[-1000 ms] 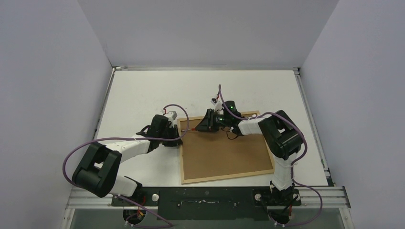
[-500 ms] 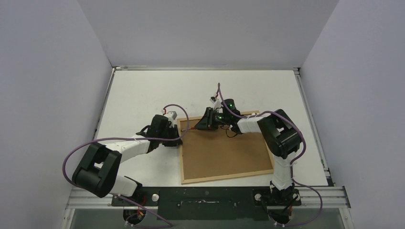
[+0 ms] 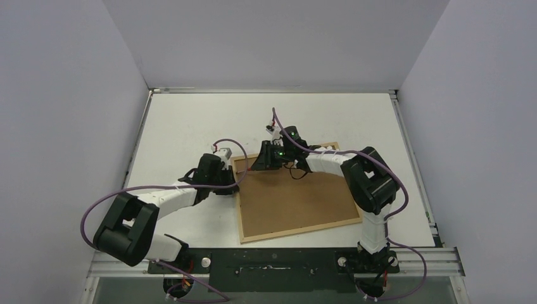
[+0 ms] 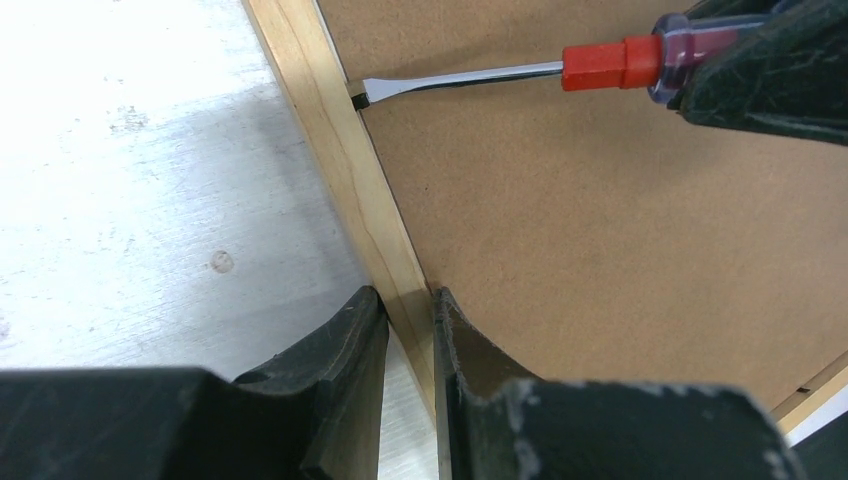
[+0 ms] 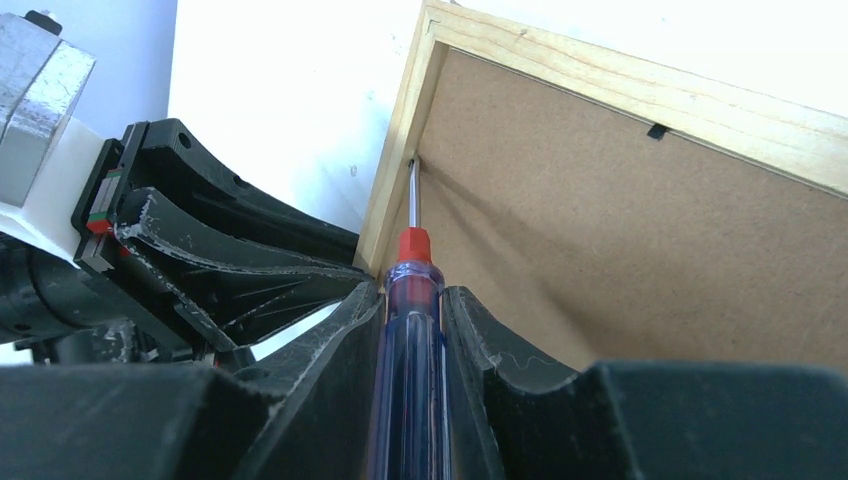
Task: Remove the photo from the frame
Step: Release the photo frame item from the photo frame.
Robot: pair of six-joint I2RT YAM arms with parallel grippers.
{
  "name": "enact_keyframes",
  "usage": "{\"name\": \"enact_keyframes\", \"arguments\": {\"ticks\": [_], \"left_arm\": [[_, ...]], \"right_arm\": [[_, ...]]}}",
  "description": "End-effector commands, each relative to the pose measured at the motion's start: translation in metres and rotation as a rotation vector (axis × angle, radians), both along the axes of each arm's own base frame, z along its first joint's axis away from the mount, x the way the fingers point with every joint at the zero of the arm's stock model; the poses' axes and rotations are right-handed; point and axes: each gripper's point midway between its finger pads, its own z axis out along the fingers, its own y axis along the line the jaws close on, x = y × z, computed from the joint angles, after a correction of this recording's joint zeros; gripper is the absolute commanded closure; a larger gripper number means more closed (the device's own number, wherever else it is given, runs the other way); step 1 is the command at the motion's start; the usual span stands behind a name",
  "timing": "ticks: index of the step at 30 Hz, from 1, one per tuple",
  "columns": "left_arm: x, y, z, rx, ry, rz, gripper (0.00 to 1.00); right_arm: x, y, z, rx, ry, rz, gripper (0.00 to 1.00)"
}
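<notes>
two arms: both reach to the far left corner of the frame (image 3: 297, 233), one from each side
frame position: lies back-up on the white table (image 3: 190, 120), in front of the gap between the two arms' bases, turned a little off square to the table edges
frame make: thin light wooden moulding around a flat brown fibreboard backing panel (image 3: 297, 199)
backing panel: sits inside the moulding, fills the opening, and hides whatever is under it
photo: cannot be seen in any view
left gripper (image 4: 405, 300): low at the frame's left side, one finger outside on the table side and one inside over the panel
left fingers (image 4: 345, 340): pinching the left strip of moulding between them, close against the wood on both sides
right gripper (image 5: 412, 295): comes in over the frame's far edge, pointing toward the left strip
right fingers (image 5: 480, 340): closed around the clear blue handle of a flat-blade screwdriver (image 5: 412, 262)
screwdriver: red collar ahead of the handle, steel shaft low over the panel, blade tip at the seam between panel and left moulding
blade tip: touches a small black retaining tab (image 4: 358, 99) at that seam
second tab (image 5: 657, 131): small and black, on the far strip's inner edge, well apart from the blade
</notes>
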Motion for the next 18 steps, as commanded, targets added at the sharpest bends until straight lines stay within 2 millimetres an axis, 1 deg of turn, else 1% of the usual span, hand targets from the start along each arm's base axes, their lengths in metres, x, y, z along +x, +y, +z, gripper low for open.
{"name": "enact_keyframes", "arguments": {"ticks": [1,4,6,12,18], "left_arm": [[-0.007,-0.006,-0.003,-0.022,-0.002,-0.040,1.00],[-0.008,-0.006,-0.001,-0.031,-0.012,-0.036,1.00],[-0.009,-0.005,0.000,-0.035,-0.017,-0.033,1.00],[-0.009,-0.004,0.002,-0.045,-0.033,-0.021,1.00],[-0.008,-0.004,0.004,-0.076,-0.057,0.011,1.00]], "right_arm": [[-0.012,0.022,0.012,-0.088,-0.099,0.035,1.00],[-0.011,0.027,0.020,-0.124,-0.142,0.040,1.00],[-0.015,0.028,0.021,-0.161,-0.140,0.055,1.00],[-0.016,0.043,0.033,-0.200,-0.192,0.096,1.00],[-0.018,0.060,0.052,-0.207,-0.247,0.131,1.00]]}}
